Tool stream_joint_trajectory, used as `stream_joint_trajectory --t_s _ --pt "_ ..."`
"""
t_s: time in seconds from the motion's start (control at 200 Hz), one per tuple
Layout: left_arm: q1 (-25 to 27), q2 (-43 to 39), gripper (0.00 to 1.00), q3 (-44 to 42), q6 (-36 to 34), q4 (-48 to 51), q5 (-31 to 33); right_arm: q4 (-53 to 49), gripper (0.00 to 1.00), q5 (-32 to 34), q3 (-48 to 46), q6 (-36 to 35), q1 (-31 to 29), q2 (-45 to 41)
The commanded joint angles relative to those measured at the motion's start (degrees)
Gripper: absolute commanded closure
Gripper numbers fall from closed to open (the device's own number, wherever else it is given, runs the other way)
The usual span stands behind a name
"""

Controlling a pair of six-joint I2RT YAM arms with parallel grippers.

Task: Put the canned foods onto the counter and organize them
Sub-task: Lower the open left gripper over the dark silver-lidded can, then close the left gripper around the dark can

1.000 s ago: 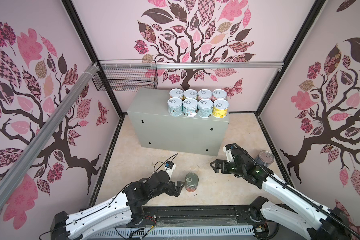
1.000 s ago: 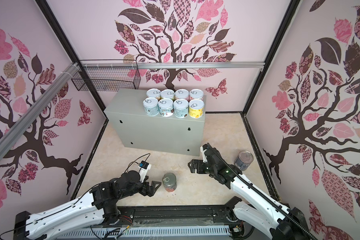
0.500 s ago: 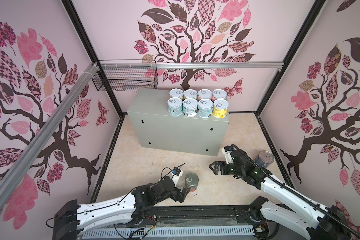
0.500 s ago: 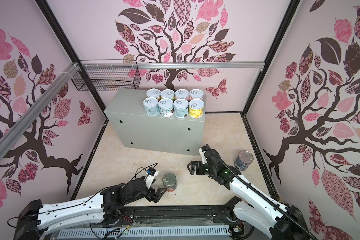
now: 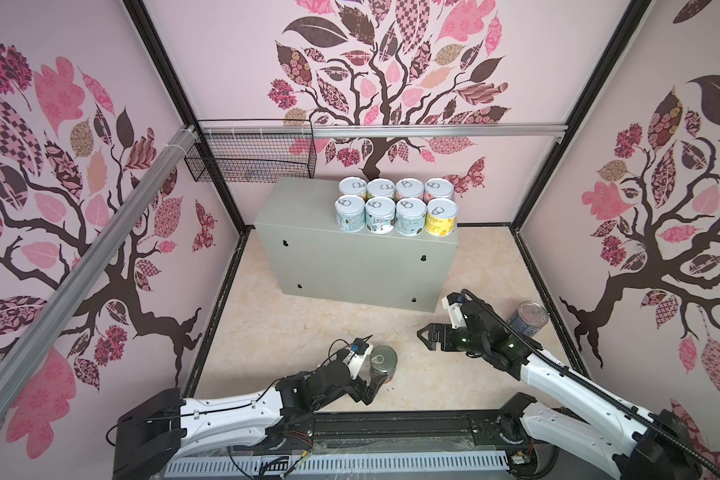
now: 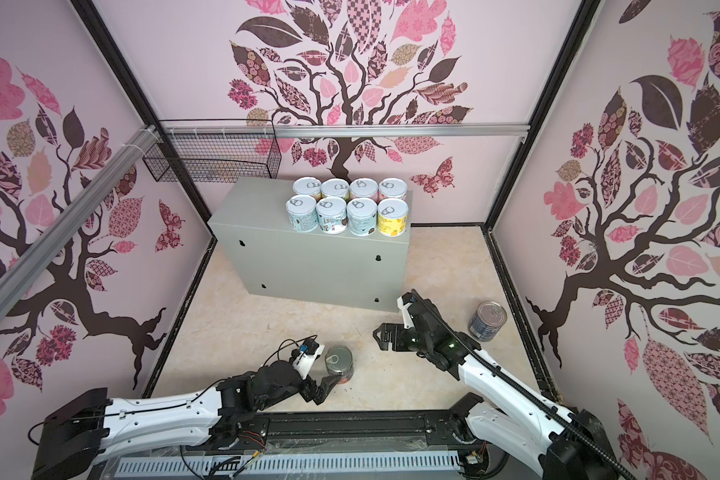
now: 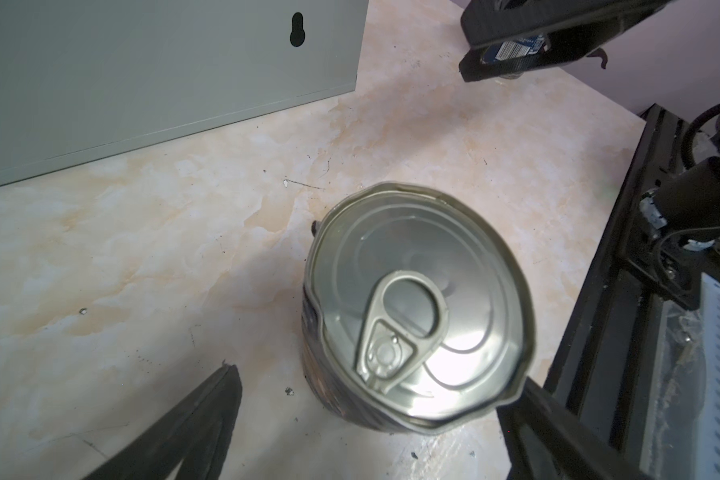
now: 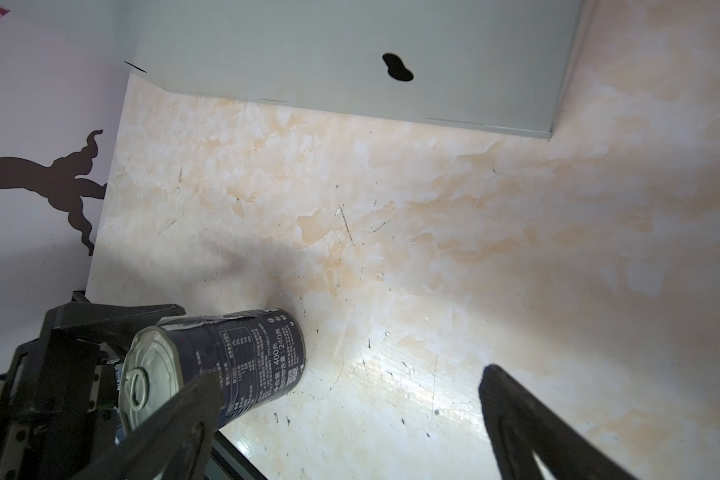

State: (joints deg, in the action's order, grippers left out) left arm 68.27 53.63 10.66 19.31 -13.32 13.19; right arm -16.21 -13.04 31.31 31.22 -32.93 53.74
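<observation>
Eight short pastel cans [image 5: 381, 214] [image 6: 331, 214] stand in two rows on the right half of the grey counter [image 5: 300, 208] [image 6: 250, 208]. A taller can with a dark and reddish label [image 5: 384, 360] [image 6: 338, 359] [image 7: 416, 299] [image 8: 233, 361] stands upright on the floor. My left gripper [image 5: 371, 376] [image 6: 327, 370] [image 7: 373, 378] is open around it, one finger close to its dented rim. The dark blue can [image 5: 526, 322] [image 6: 487, 322] [image 7: 512, 48] stands near the right wall. My right gripper [image 5: 427, 337] [image 6: 383, 336] [image 8: 346, 380] hangs open and empty over bare floor between the two cans.
A black wire basket [image 5: 250, 160] [image 6: 213, 160] hangs on the back wall left of the counter. An aluminium rail [image 5: 433, 131] crosses the back wall and another slants along the left wall. The black base rail [image 5: 391, 428] bounds the floor in front.
My left arm has reached forward and to the right, so its open fingers now stand around the reddish can instead of short of it. The right gripper has barely shifted.
</observation>
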Motion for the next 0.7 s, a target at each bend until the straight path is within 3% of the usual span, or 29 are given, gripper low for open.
stream_joint_trajectory --t_s 0.0,0.295,0.695 --pt "0.0 2.3 0.02 -2.5 -2.5 -10.2 1.8 0.9 0.00 -1.0 0.0 -0.7 -0.2 0.4" --pt "0.1 13.0 0.02 -3.7 -3.2 -22.0 4.7 5.2 0.00 -3.5 -1.5 -0.7 -0.3 0.9" --pt "0.4 40.4 0.02 -0.3 -6.7 -48.6 7.6 7.5 0.00 -5.9 -5.7 -0.2 -0.2 -2.8"
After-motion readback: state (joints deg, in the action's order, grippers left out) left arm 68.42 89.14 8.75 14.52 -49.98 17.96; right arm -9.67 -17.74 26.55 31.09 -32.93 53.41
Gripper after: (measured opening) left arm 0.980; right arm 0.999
